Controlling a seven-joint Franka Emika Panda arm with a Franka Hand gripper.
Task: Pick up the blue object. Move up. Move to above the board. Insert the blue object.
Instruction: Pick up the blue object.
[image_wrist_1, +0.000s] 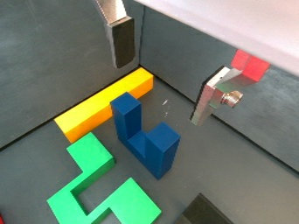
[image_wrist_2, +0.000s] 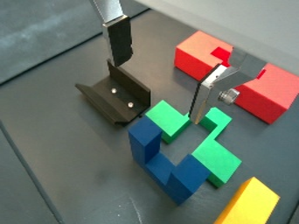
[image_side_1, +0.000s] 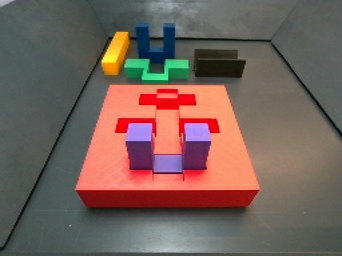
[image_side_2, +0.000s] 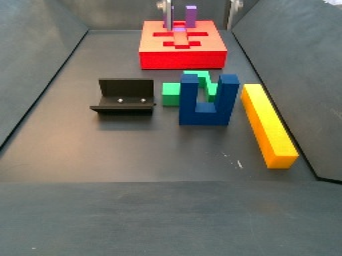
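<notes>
Hand (image_wrist_2: 163, 83) above dark blue U-block (image_wrist_2: 163, 157), fingers (image_wrist_1: 121, 44) spread wide, holding nothing, touching nothing. Step judged: pick-up approach, grasp not yet made. Blue block stands prongs up on tabletop (image_side_2: 120, 160), between yellow bar (image_side_2: 267, 122) and green block (image_side_2: 187, 92), fixture (image_side_2: 123, 98) beyond green block. Red board (image_side_1: 167, 145) well apart, purple U-block (image_side_1: 166, 145) seated in it. Next move likely: descend, centre fingers astride prong, close.

On the dark worktop (image_side_2: 80, 210) a long yellow bar (image_side_2: 270, 122) lay at three o'clock, the green block (image_side_2: 175, 93) near centre, and the fixture (image_side_2: 123, 98) at nine o'clock. A purple block (image_side_1: 163, 148) sat upright.
</notes>
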